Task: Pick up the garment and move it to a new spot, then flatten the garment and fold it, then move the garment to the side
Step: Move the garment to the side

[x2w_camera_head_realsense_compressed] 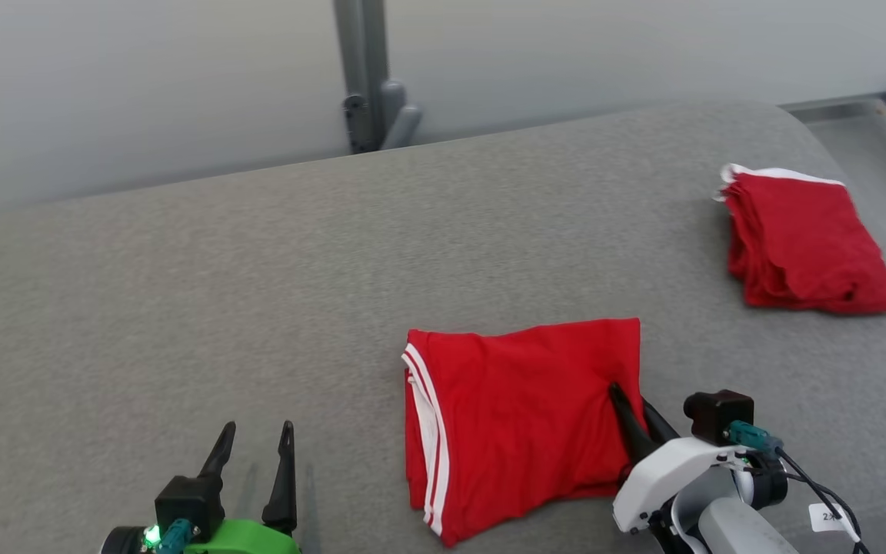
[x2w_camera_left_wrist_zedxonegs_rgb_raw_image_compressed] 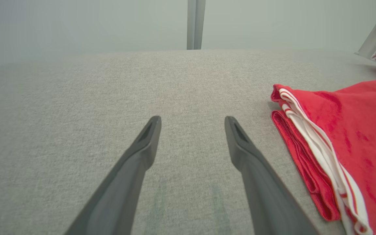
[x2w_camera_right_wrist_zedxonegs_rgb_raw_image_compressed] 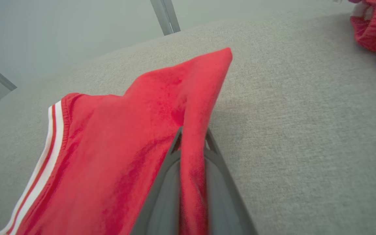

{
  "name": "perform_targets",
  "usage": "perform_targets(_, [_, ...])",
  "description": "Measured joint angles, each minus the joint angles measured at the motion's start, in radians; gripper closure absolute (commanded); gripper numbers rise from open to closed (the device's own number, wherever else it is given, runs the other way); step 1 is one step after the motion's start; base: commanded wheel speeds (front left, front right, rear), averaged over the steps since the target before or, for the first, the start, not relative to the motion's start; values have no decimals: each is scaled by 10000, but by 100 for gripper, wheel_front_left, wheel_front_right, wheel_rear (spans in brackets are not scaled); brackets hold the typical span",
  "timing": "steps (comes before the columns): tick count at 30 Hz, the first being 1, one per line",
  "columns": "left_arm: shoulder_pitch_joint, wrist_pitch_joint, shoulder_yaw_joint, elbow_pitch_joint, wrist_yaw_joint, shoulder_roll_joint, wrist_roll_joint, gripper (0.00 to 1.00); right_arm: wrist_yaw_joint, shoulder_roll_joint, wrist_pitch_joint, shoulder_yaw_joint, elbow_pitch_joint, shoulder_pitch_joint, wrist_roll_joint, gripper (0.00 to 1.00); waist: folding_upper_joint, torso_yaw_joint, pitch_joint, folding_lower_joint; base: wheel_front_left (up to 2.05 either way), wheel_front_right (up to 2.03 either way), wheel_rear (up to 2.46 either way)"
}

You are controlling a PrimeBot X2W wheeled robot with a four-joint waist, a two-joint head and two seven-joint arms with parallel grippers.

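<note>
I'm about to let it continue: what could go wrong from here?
The right gripper pinches just one edge of the folded red garment, so lifting or dragging could pull the fold open. The left gripper stands open, away from it, giving no support. A sideways move could bump the stack of red garments.

The folded garment (x2w_camera_head_realsense_compressed: 520, 415) lies on the bench (x2w_camera_head_realsense_compressed: 258, 269), near centre. A second pile (x2w_camera_head_realsense_compressed: 804, 246) lies far right, well apart. The left hand (x2w_camera_head_realsense_compressed: 258, 425) is near left. The right hand (x2w_camera_head_realsense_compressed: 627, 394) is at the garment's right edge. A post (x2w_camera_head_realsense_compressed: 366, 77) stands behind the bench.
</note>
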Motion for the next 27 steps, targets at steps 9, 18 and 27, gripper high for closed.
perform_targets(9, [-575,0,-113,33,-115,-6,217,0,-2,-8,0,245,-487,-123,428,100,0,-2112,260,0,0,0,0])
perform_targets(18, [-818,0,-138,113,-209,-10,326,0,-6,-15,0,577,-999,-614,332,100,0,-3356,966,0,0,0,0])
perform_targets(27, [-1169,0,-165,272,-263,-10,570,0,-4,-142,0,132,-1005,-3381,-535,100,0,-2911,1694,0,0,0,0])
